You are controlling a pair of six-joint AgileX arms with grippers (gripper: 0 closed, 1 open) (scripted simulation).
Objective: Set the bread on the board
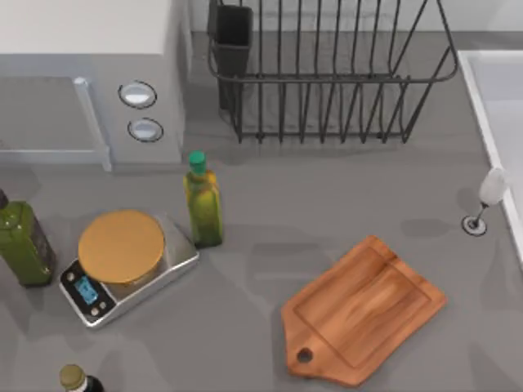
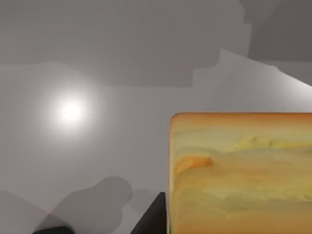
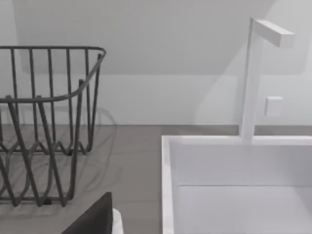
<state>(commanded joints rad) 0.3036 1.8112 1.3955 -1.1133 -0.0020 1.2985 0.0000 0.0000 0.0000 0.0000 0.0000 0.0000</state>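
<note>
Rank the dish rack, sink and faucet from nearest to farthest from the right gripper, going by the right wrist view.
1. The dish rack and the sink, one on each side of the right gripper: too close to call.
2. The faucet, at the sink's back rim: farthest.

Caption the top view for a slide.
Wooden board lies bare on the grey counter, right of the scale.

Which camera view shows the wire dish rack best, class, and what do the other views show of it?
The top view: the dish rack stands nearly whole at the back of the counter, its black cup at one corner. The right wrist view catches just one end of it, beside the white sink. The left wrist view looks at the bread instead.
</note>
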